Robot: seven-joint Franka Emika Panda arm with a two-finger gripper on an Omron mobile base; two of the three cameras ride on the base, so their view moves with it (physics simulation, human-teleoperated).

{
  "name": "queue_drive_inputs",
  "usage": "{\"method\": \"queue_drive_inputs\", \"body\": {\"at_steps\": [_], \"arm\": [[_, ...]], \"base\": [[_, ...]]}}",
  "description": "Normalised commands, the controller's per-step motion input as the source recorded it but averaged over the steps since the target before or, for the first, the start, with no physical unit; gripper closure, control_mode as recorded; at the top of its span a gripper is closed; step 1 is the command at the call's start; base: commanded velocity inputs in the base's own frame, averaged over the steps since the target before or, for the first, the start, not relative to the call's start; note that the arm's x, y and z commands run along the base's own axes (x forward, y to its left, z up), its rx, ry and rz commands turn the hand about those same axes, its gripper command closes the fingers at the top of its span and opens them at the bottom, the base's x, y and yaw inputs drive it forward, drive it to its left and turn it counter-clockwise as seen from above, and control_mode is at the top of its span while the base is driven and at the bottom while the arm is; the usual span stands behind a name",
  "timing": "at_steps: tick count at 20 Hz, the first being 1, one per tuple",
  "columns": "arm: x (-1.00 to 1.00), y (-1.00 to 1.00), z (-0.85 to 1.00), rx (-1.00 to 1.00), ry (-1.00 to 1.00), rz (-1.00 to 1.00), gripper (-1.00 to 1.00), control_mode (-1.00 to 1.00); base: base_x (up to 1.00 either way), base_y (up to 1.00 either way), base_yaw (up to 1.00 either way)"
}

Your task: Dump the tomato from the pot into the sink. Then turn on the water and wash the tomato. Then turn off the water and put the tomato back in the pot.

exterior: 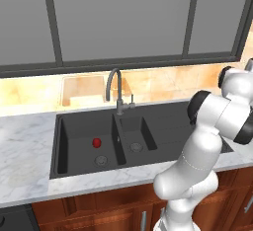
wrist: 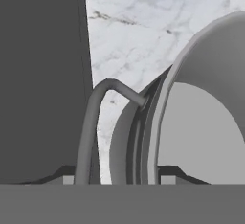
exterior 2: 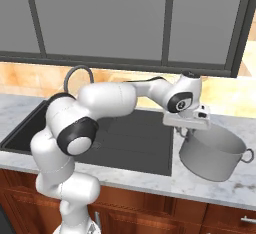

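The tomato [exterior: 97,141] lies in the wide basin of the black sink [exterior: 64,148], close to the round grey drain [exterior: 101,160]. The narrower basin next to it has its own drain [exterior: 136,147]. The grey faucet [exterior: 116,89] stands at the back of the sink, between the 2 basins.

The gripper [exterior 2: 186,128] is over the marble counter [exterior 2: 150,180], just right of the sink's flat part. Its jaws are wide apart, with the rim of the pot [exterior 2: 212,153] and 1 loop handle [wrist: 98,122] between them. The pot is tilted, and its low side is at the counter; I cannot tell if it touches. From the hand camera, the inside of the pot looks bare. The other loop handle [exterior 2: 247,154] sticks out on the far side.
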Motion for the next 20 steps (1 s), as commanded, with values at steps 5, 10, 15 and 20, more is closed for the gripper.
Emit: {"method": "queue_drive_inputs", "body": {"at_steps": [5, 10, 15, 20], "arm": [[0.06, -0.1, -0.21, 0.0, -0.05, 0.13, 1.0, -1.0], [0.02, 0.0, -0.14, 0.0, -0.06, 0.11, 1.0, -1.0], [0.1, 0.0, -0.25, 0.0, -0.07, 0.1, 1.0, -1.0], [0.07, 0.0, -0.36, 0.0, -0.02, 0.09, 1.0, -1.0]], "base": [[0.0, 0.0, 0.0], [0.0, 0.0, 0.0], [0.0, 0.0, 0.0], [0.0, 0.0, 0.0]]}}
